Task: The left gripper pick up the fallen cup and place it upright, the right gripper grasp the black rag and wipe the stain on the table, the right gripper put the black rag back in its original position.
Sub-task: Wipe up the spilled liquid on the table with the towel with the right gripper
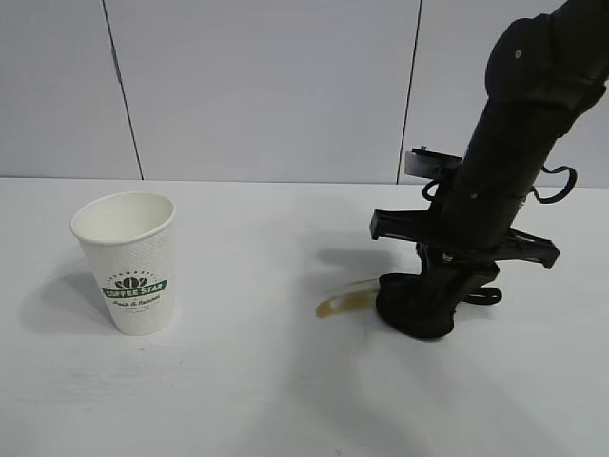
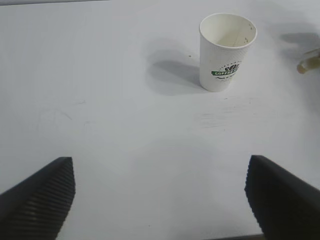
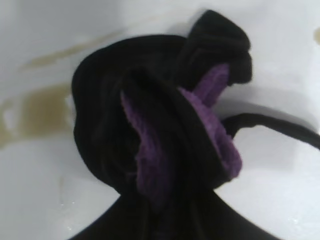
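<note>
With the cup (image 1: 127, 262) upright at the table's (image 1: 247, 381) left, pressing the rag (image 1: 419, 305), pinched in the right gripper (image 1: 440, 286), down beside the stain (image 1: 340, 303) to wipe, left gripper (image 2: 160, 195) spread wide, idle.

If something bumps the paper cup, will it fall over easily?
Probably yes. The cup looks empty in the left wrist view, so it is likely very light. It stands upright on its narrow end with the wider mouth on top, so a nudge near the rim could tip it. Once down, it would likely roll in a curve, since its sides taper.
</note>
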Motion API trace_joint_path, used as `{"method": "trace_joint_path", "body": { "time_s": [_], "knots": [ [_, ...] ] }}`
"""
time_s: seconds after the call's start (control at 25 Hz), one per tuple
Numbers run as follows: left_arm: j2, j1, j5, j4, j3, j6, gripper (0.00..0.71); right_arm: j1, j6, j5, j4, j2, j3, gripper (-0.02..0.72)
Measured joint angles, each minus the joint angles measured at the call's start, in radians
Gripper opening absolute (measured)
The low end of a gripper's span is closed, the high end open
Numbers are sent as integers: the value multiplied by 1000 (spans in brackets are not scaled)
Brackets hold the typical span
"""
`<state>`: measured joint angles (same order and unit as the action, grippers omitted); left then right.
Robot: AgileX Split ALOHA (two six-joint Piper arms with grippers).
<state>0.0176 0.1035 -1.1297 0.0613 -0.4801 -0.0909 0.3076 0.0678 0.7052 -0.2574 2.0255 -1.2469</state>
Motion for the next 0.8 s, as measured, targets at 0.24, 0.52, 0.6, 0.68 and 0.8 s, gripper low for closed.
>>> {"method": "trace_joint_path", "body": {
  "time_s": [0.24, 0.52, 0.6, 0.68, 0.8],
  "knots": [
    [0, 0, 0, 0, 0, 0, 663, 155, -38, -109, -119, 0, 0, 80],
    [0, 0, 0, 0, 0, 0, 663, 209, -37, -249, -101, 0, 0, 80],
    [0, 0, 0, 0, 0, 0, 663, 207, -14, -269, -42, 3, 0, 80],
    [0, 0, 0, 0, 0, 0, 663, 203, 30, -276, 19, 14, 0, 80],
    [0, 0, 0, 0, 0, 0, 663, 191, 93, -261, 92, 31, 0, 80]
  ]
}}
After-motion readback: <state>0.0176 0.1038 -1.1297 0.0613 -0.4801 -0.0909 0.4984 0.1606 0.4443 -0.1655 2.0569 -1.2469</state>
